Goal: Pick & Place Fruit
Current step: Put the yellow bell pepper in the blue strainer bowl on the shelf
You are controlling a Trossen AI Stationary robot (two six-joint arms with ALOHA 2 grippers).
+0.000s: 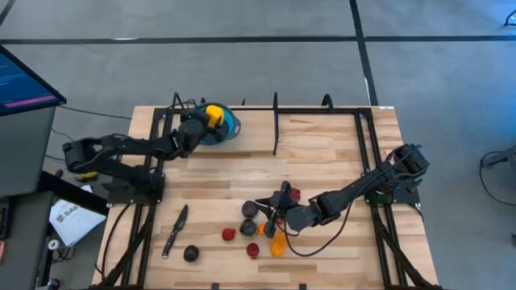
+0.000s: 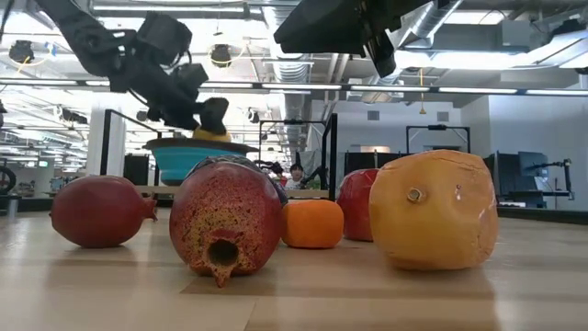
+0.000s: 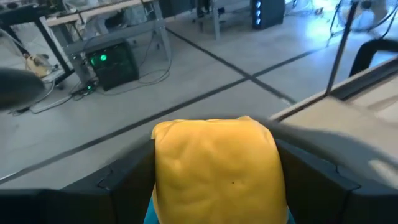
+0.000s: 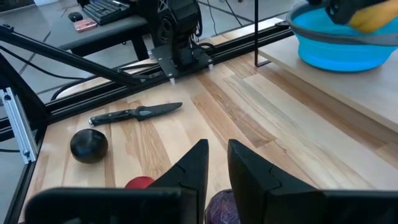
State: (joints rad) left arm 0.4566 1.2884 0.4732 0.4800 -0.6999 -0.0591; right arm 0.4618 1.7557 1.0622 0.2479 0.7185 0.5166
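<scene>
Open wood across the middle, crowding at the near edge and far-left corner

The pale wooden bench [image 1: 322, 153] is lying bare across its middle and right side, giving clear passage there. A cluster of small toy fruits [image 1: 256, 229] is crowding the near centre, with the right gripper [image 1: 268, 206] held high above them, fingers [image 4: 194, 163] just apart over a dark purple fruit [image 4: 222, 206]. Near the left edge, a slim dark knife [image 1: 175, 229] and a round near-black fruit [image 1: 190, 254] are lying close together. The round blue bowl [image 1: 227, 127] is occupying the far-left corner, with the left gripper [image 1: 211, 115] holding a yellow fruit [image 3: 214, 168] above it.
</scene>
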